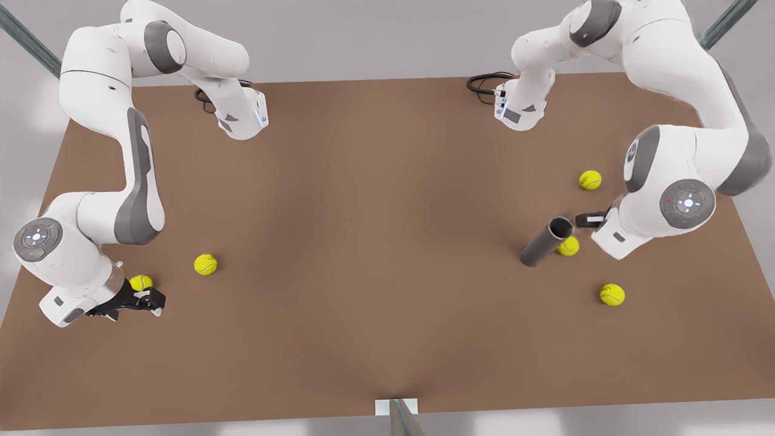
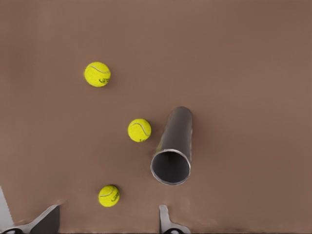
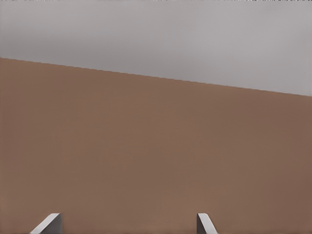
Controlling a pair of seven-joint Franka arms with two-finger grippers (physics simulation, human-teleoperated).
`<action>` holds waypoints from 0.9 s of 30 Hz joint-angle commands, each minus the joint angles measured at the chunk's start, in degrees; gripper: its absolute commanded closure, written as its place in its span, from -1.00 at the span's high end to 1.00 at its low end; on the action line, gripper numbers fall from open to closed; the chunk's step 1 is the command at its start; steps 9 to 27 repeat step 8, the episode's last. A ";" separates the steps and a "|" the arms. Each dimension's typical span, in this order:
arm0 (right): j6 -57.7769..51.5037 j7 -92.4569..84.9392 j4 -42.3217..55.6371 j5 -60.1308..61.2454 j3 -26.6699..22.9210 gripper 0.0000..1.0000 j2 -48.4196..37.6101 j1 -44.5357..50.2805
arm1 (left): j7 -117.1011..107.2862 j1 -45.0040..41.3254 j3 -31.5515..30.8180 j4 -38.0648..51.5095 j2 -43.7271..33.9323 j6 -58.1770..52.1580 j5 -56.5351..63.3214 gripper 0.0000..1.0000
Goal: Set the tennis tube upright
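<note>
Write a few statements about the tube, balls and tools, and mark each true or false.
1. Five tennis balls lie on the table. True.
2. The left tool grips the tennis tube. False: it is open and apart from the tube.
3. A ball sits inside the tube's hollow end. False: the left wrist view shows it empty.
4. The right tool is open, next to a ball at the front view's left. True.

front: high above, looks down on the whole table [image 1: 363, 254] | left wrist: looks down close on the tennis tube [image 2: 174, 148], shared with front [image 1: 545, 241] | right wrist: low, faces across bare tabletop [image 3: 146, 156]
</note>
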 commanded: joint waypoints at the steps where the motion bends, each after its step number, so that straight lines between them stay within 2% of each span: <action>1: 0.00 0.00 0.01 0.01 0.02 1.00 -0.01 0.02 | 0.33 -2.74 2.51 -2.55 -2.89 0.81 -22.49 0.99; 2: 0.00 -0.09 -0.08 0.01 -0.07 1.00 -0.01 0.20 | 0.50 -3.62 1.55 -24.50 -21.77 17.31 -21.27 0.99; 3: 0.00 -0.09 0.01 0.01 0.02 1.00 -0.01 0.20 | 1.91 -2.83 -1.62 -34.65 -29.19 24.90 -16.16 0.99; 27: 0.00 0.00 -0.08 0.01 0.02 1.00 -0.01 0.29 | 2.17 -3.01 -1.88 -33.77 -27.78 22.97 -16.16 0.99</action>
